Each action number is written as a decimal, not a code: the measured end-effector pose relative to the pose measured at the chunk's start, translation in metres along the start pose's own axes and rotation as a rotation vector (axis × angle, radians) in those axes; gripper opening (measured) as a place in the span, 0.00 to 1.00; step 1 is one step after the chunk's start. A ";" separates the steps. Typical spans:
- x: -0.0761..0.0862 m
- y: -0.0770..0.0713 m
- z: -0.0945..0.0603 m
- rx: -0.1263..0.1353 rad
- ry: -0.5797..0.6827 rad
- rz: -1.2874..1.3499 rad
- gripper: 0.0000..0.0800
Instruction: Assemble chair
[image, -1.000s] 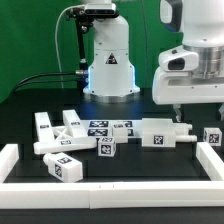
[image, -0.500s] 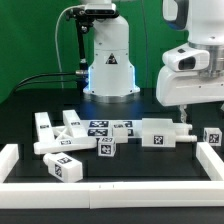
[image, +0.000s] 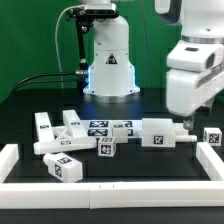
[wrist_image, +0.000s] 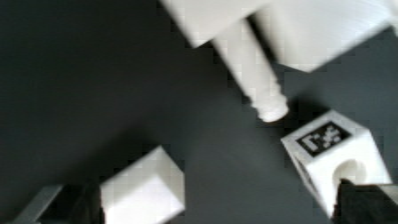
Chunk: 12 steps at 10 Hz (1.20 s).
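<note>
End effector (wrist_image: 199, 200) fingers cropped, spread wide, chair pieces (wrist_image: 311, 35) blurred in wrist view

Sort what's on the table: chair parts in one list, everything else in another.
Chair parts: pegged panel; cube at the exterior view's right; long bar; upright block; middle cube; front cube.
Not chair parts: marker board; border rail; arm's base.

The arm (image: 108, 60) rises from its base at the back and bends over to the exterior view's right; its white wrist (image: 195, 75) points downward; the gripper (image: 185, 120) hangs low, fingers (wrist_image: 356, 190) spread wide apart.
</note>
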<state>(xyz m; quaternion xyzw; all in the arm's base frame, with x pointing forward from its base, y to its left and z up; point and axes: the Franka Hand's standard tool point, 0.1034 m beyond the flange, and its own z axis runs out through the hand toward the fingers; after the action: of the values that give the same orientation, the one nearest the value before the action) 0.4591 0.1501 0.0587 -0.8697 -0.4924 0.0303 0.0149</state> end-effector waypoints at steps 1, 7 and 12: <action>-0.002 0.002 0.000 -0.003 -0.004 -0.085 0.81; -0.016 -0.010 0.027 -0.011 -0.002 -0.241 0.81; -0.015 -0.014 0.042 -0.009 0.003 -0.227 0.81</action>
<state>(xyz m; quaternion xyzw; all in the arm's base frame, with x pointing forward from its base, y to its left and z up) 0.4366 0.1441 0.0184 -0.8083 -0.5880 0.0249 0.0149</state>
